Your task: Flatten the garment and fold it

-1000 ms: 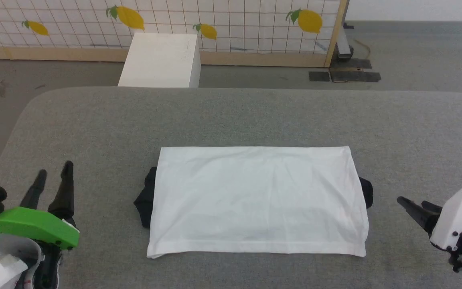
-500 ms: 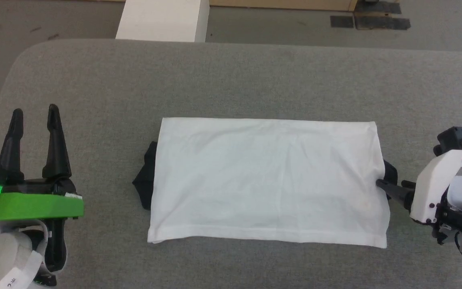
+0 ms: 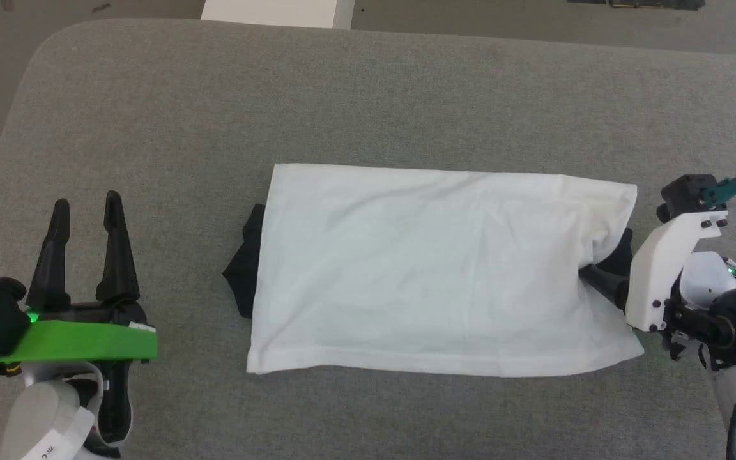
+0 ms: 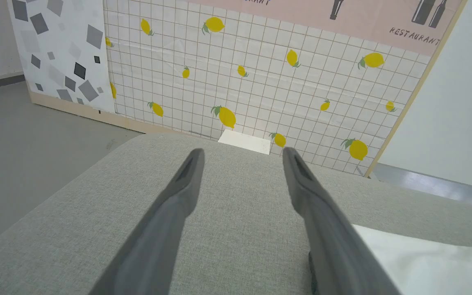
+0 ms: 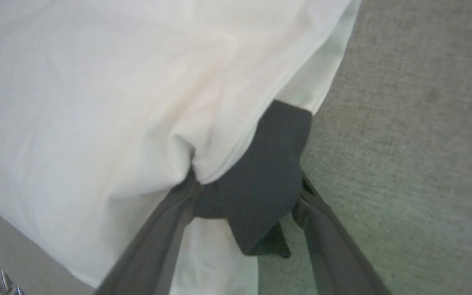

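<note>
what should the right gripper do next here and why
Probably close the right gripper: its open fingers straddle the right edge of the garment, with the black sleeve and some white cloth between them. The left gripper hovers open, off the cloth.

The light is even and soft, from above, so the garment (image 3: 432, 268) throws only a thin shadow on the grey table (image 3: 368, 96), and its white cloth looks almost washed out. The right wrist view is blurred; in the left wrist view the dark fingers (image 4: 170, 221) near the lens are soft and the tiled wall (image 4: 260, 82) bends a little at the edges.
</note>
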`<state>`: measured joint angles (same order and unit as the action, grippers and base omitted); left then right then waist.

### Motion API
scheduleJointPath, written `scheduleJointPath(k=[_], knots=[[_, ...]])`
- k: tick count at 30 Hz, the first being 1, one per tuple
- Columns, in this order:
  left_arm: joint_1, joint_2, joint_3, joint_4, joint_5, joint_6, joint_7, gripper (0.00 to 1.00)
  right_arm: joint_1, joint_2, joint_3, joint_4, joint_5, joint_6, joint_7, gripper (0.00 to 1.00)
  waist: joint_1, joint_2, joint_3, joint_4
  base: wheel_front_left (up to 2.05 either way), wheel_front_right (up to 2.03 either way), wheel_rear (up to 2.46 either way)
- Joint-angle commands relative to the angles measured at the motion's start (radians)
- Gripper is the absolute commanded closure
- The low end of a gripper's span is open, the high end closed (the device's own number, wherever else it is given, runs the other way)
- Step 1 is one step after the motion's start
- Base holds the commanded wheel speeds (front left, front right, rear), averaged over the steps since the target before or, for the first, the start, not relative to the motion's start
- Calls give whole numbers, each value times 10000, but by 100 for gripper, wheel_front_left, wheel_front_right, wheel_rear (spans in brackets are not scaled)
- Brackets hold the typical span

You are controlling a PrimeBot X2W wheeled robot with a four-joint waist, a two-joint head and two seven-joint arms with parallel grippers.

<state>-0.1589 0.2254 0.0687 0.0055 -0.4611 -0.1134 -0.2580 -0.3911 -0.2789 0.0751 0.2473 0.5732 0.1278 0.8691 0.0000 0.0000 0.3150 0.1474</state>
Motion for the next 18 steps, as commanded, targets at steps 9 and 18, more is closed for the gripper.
scheduleJointPath(k=[9,18], knots=[[-242,-284,70,262,202,-150,-37,0,68,184,900,998,448,29,153,100,0,0,-159,7,0,0,0],[-8,-362,174,336,253,-169,-37,0,211,-184,125,959,433,29,-226,100,0,0,-600,-175,0,0,0]])
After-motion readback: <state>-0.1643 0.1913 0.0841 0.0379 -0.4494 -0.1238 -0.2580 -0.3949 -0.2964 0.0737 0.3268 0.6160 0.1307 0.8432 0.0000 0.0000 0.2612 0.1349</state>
